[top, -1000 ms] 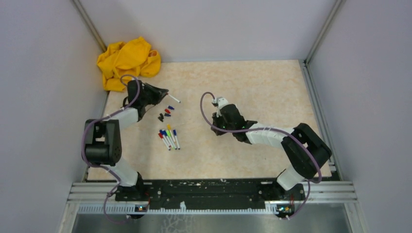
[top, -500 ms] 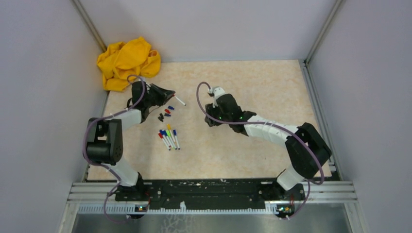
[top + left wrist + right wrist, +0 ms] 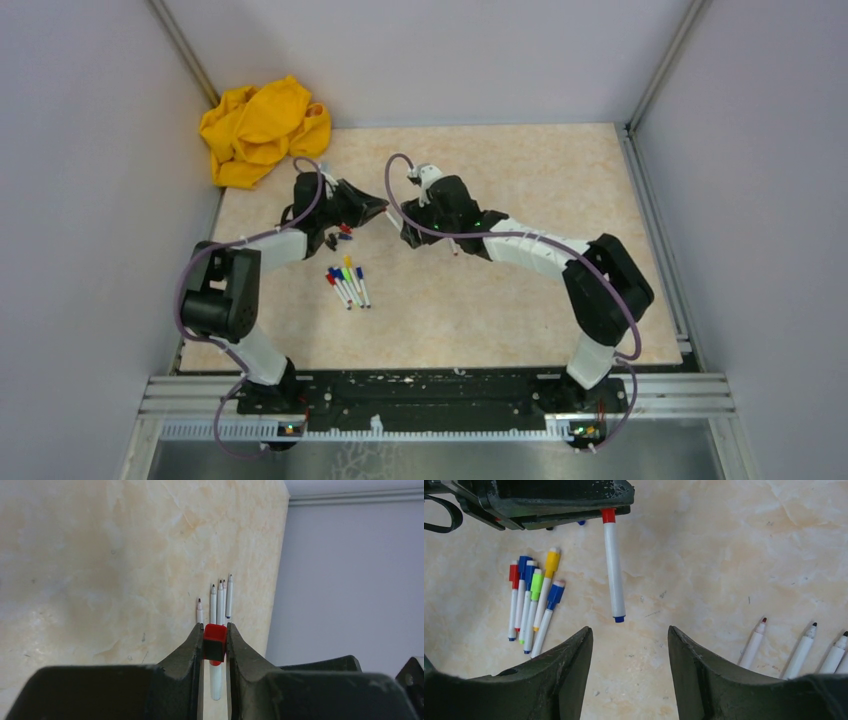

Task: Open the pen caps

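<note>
My left gripper is shut on the red pen cap of a white marker. In the right wrist view that marker sticks out from the left gripper, red cap at the jaws and blue end free. My right gripper is open with nothing between its fingers, and its tips sit just short of that free end. In the top view the left gripper and right gripper nearly meet. Several capped markers lie in a bunch to the left.
Uncapped markers lie on the table at the right of the right wrist view, and uncapped markers show past the left fingers. Loose caps lie under the left arm. A yellow cloth is bunched in the far left corner.
The right gripper has opened and swung left toward the left gripper. The left gripper has carried its marker right, toward the table's middle.
</note>
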